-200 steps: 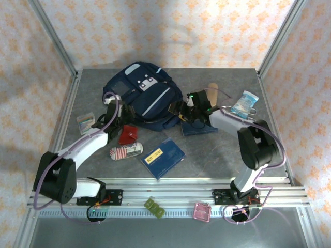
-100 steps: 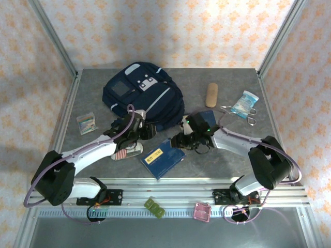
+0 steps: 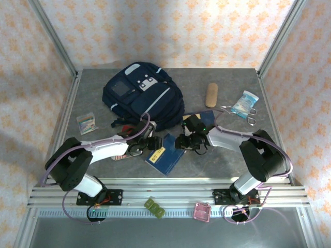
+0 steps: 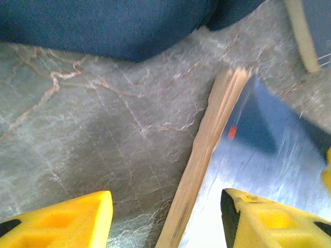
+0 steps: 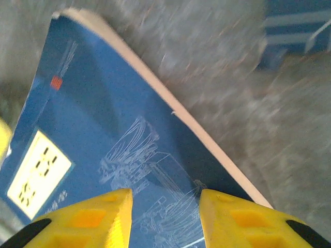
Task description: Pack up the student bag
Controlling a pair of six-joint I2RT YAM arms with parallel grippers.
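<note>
Navy-blue book (image 3: pixel 164 154): lies on the grey table (image 3: pixel 207 165) just in front of the student bag, yellow label up; over the last half second it has turned on the table and shifted slightly toward the bag.
Student bag (image 3: pixel 142 95): rear centre-left of the table, front pocket facing up; position unchanged over the last second; nothing is seen going into it.
Left gripper (image 3: pixel 149 145): one second ago it was beside the red item (image 3: pixel 135 126) at the bag's near-left flank; it has since travelled to the book's left edge; its fingers (image 4: pixel 67 217) stand well apart, one over bare table and the other over the cover, with the page edge (image 4: pixel 207 155) between them; jaws wide, holding nothing.
Right gripper (image 3: pixel 185 142): one second ago it was at the second book (image 3: pixel 207 115) by the bag's right side; it is now at the first book's right edge; its fingers (image 5: pixel 98 219) stand closer together than the left pair but apart, with the cover showing between them; no clamp on the book is visible.
Meaning for the task: both arms have converged on one book; the judged step is squaring or raising it for a grasp; packing of this item has not yet begun.
Caution: the book is thin and lies flat on a smooth table; a pinch probably needs one edge lifted first; the bag's opening cannot be made out from the top view.
</note>
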